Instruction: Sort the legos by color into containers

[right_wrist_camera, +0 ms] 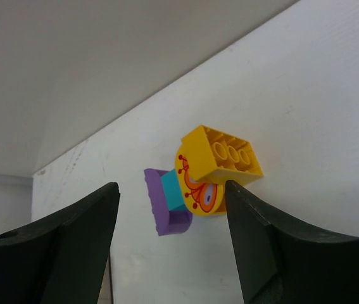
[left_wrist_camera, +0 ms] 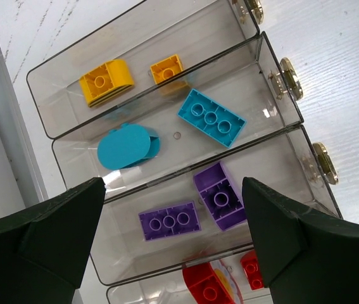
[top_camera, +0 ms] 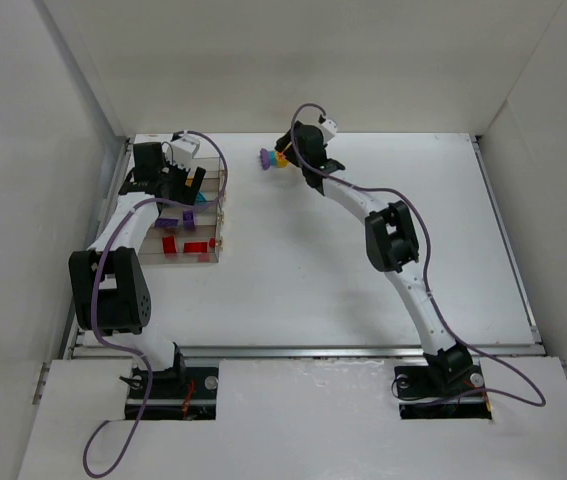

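Table [top_camera: 363, 260]: white, walled in. Its edges are partly cut off in both wrist views.

Containers [left_wrist_camera: 280, 126]: four joined clear bins, directly below the left hand [left_wrist_camera: 173, 190]. That hand is spread wide and carries nothing.
- The purple bin sits under the gap between its fingers.
- The cyan and yellow bins lie beyond the fingertips.
- The red bin is nearest the wrist, cut off by the frame bottom and partly behind one finger.

Right hand [right_wrist_camera: 170, 190]: only partly open, gripping nothing. Just ahead of its fingertips a small lego cluster lies on the table close to the back wall. Those pieces look clipped together.

Legos in the bins:
- cyan brick [left_wrist_camera: 211, 117]
- cyan oval piece [left_wrist_camera: 125, 146]
- rounded yellow brick [left_wrist_camera: 105, 81]
- small yellow brick [left_wrist_camera: 167, 68]
- flat purple brick [left_wrist_camera: 169, 220]
- sloped purple brick [left_wrist_camera: 220, 195]
- two red bricks [left_wrist_camera: 204, 283], only partly visible

Cluster:
- yellow brick [right_wrist_camera: 220, 154]
- purple piece [right_wrist_camera: 163, 206]
- printed yellow disc [right_wrist_camera: 198, 190]
- teal piece [right_wrist_camera: 171, 189], mostly hidden between its neighbours
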